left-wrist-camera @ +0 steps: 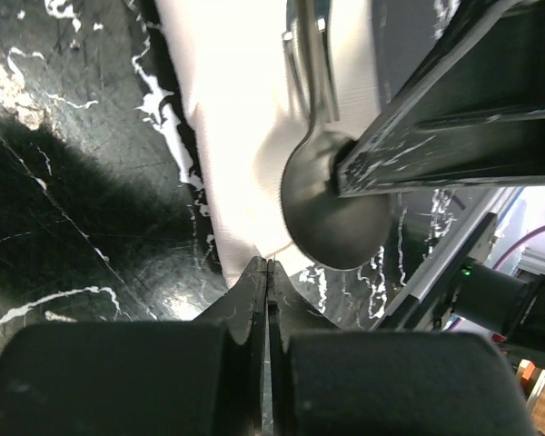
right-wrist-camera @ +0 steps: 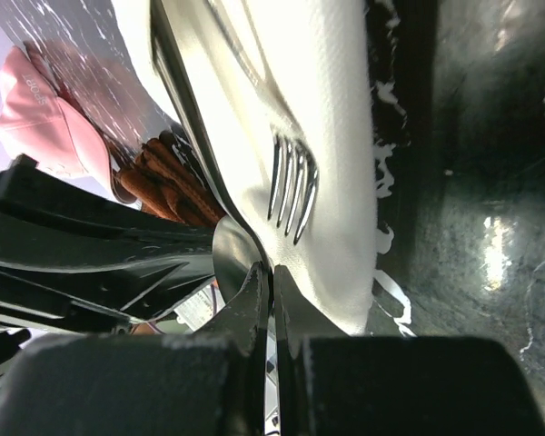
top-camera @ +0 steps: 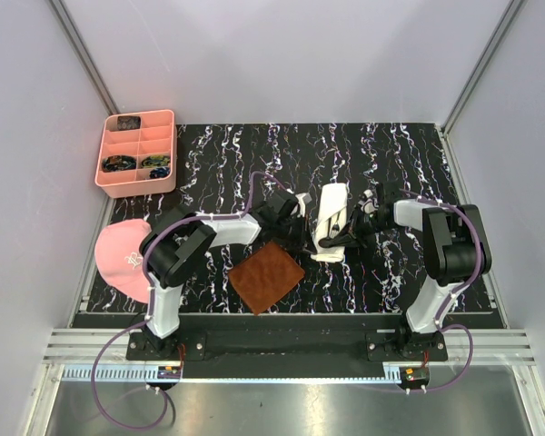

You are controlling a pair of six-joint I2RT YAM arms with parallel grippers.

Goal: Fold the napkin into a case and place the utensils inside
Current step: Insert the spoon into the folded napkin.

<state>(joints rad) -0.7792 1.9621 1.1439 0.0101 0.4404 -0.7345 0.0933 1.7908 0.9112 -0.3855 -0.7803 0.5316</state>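
The napkin (top-camera: 332,221) lies folded into a narrow cream case (left-wrist-camera: 245,118) at the table's middle. The dark spoon's bowl (left-wrist-camera: 331,213) sticks out at its near end, and its handle runs up into the cloth. The fork's tines (right-wrist-camera: 291,186) rest on the cloth (right-wrist-camera: 331,118) beside the spoon (right-wrist-camera: 229,259). My left gripper (left-wrist-camera: 268,263) is shut, its tips touching the napkin's near edge. From the other side my right gripper (right-wrist-camera: 272,271) is shut, tips at the same end next to the spoon bowl. Whether either pinches cloth does not show.
A brown textured mat (top-camera: 266,275) lies just left of the napkin, near the front edge. A pink compartment tray (top-camera: 138,153) stands at the back left. A pink cap (top-camera: 121,255) lies at the left edge. The two grippers (top-camera: 295,227) (top-camera: 359,222) flank the napkin closely.
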